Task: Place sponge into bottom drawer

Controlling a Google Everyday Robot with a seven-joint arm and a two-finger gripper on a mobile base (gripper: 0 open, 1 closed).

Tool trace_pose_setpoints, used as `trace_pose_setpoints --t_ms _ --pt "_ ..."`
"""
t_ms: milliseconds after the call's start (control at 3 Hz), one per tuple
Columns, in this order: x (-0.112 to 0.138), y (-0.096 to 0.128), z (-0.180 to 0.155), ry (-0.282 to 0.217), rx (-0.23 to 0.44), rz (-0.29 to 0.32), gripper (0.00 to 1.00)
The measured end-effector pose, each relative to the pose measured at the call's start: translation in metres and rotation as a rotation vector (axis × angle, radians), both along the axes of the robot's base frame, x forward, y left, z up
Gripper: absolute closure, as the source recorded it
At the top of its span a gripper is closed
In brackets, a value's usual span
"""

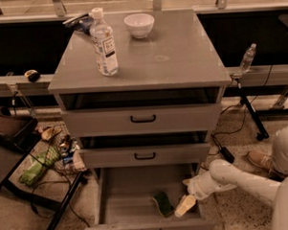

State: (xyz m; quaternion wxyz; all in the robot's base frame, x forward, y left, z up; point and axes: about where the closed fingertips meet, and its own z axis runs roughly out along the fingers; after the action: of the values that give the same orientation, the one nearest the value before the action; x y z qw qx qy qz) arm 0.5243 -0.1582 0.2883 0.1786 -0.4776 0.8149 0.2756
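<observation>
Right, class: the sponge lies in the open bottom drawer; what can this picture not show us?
Camera view: bottom drawer handle, cut off by the lower edge.
Camera view: upper drawers contents, hidden behind their fronts.
Camera view: whether the hand, over the drawer's right front, touches the sponge beside it; gap too small.

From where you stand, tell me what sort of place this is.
Likely a robot test lab, not a home kitchen: a grey metal drawer cabinet, cables and stand legs on a speckled floor. The gripper hangs in the bottom drawer beside the sponge.
</observation>
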Motion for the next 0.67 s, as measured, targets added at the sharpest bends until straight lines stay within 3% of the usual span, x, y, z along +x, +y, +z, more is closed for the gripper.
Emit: trace_pose_setpoints --t_ms 333,667 --pt "-0.002 -0.012 0.045 -0.047 -0.167 0.018 0.00" --pt "0.011 -0.003 0.094 -0.173 -0.335 0.073 0.00"
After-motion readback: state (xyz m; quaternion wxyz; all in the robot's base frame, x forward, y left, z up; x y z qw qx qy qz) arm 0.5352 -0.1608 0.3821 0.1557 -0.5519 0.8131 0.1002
